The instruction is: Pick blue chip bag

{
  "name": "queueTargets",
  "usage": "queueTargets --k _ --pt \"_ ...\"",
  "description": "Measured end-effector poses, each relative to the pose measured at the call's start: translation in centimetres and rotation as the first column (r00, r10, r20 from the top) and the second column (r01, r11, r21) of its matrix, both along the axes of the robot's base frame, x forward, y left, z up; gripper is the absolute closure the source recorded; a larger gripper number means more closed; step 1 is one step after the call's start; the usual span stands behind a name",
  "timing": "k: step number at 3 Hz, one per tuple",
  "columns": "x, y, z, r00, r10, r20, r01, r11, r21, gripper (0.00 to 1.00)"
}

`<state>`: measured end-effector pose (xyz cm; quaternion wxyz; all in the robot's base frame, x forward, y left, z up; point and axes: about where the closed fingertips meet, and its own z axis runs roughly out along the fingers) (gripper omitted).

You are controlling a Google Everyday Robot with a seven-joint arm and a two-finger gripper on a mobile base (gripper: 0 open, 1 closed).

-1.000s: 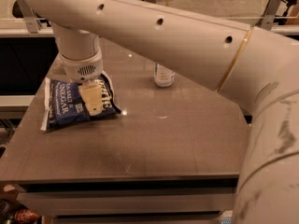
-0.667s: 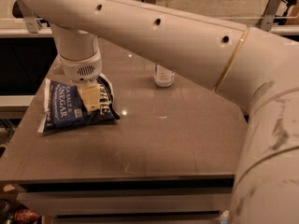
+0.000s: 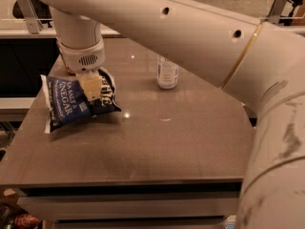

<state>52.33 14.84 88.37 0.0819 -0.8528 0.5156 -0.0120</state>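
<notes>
Closest in, the thick white lower link of the arm (image 3: 276,175) fills the right edge, standing in front of the desk's right corner. The brown desk (image 3: 167,147) spreads out behind it, its front edge running across the bottom with a drawer-like band under it.

Farther back on the left side of the desk, the blue chip bag (image 3: 64,108) sits tilted, with its white-lettered face toward the camera, its right end raised and its left crimped end dipping toward the desk's left edge. A dark shadow lies under it. Whether that low corner touches the surface cannot be told.

The end effector (image 3: 93,88) comes straight down from the white wrist onto the bag's upper right part, with 1 cream finger (image 3: 90,86) lying across the front of the bag, clamped on it.

Behind and well to the right stands 1 clear bottle (image 3: 167,73), upright, apart from the bag.
</notes>
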Motion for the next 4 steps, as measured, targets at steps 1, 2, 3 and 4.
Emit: queueTargets --k 1,2,3,4 --pt "0.3 0.1 1.8 0.9999 0.01 0.011 -0.01 1.0 0.005 1.0" --pt "0.7 0.9 5.0 0.9989 0.038 0.027 -0.039 0.999 0.028 1.0" --pt "0.8 1.0 5.5 0.9986 0.045 0.029 -0.046 0.998 0.037 1.0" --pt "0.8 1.0 5.5 0.9985 0.045 0.03 -0.046 0.998 0.038 1.0"
